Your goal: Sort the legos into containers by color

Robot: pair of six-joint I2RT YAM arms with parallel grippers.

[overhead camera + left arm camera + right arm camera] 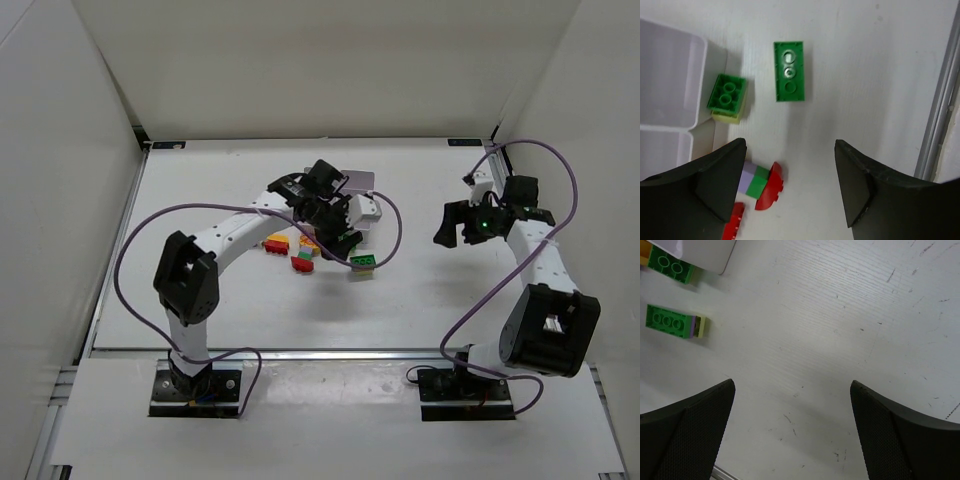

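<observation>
My left gripper (790, 185) is open and empty, hovering low over the table beside the white containers (670, 80). Ahead of it lie a green lego (789, 71) stacked on purple and yellow ones and a green lego stacked on a yellow one (728, 97) against the container wall. By its left finger lie a purple-and-green lego (754, 180) touching a red rounded piece (771, 186), and another red piece (733, 222). From above, the left gripper (338, 232) hides most of the containers (358, 182). My right gripper (458, 224) is open and empty over bare table, far right of the legos.
A yellow-and-red lego (277, 243) and a red one (303, 263) lie left of the left gripper, and a green one (362, 262) lies in front. The right wrist view shows two green legos (670, 265) (669, 321) far ahead. White walls enclose the table.
</observation>
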